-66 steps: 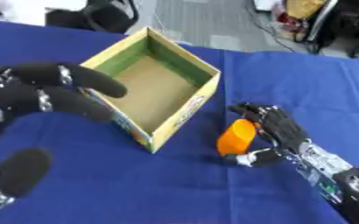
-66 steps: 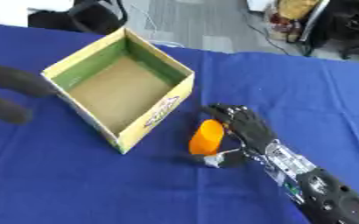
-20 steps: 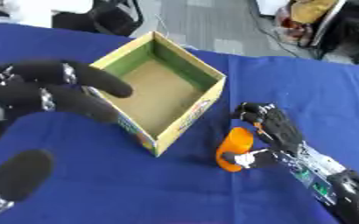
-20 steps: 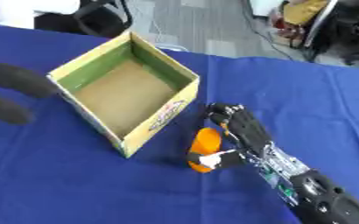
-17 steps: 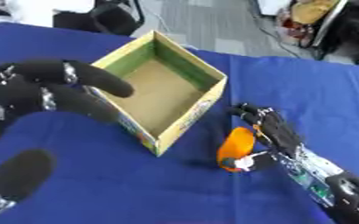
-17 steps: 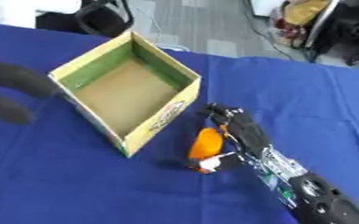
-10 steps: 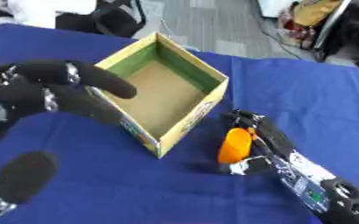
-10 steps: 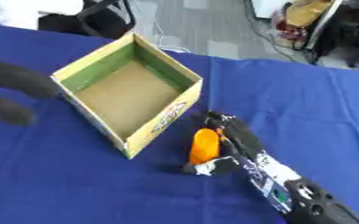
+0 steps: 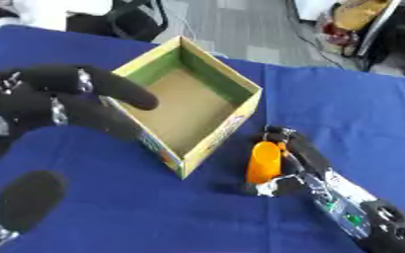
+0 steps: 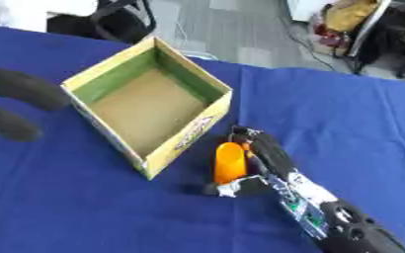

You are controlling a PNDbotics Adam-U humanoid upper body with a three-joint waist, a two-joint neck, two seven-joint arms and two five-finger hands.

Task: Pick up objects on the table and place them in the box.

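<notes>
Gripping orange object point(image 9: 264, 162): right hand point(image 9: 294, 163) curled | left hand point(image 9: 46, 106) spread, hiding box point(image 9: 208, 79) corner

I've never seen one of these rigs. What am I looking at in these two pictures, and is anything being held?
Both pictures come from a stereo camera in a humanoid robot's head, looking down at its work, so they show nearly the same scene. The surface is a table under a blue cloth. On it stands an open cardboard box with green inner walls, nothing visible inside. The big black shape at the left is the robot's left hand, close to the camera, fingers relaxed, holding nothing. Coming in from the lower right is the right hand, with fingers and thumb closed round an orange object just beside the box. That object is meant to go into the box.
</notes>
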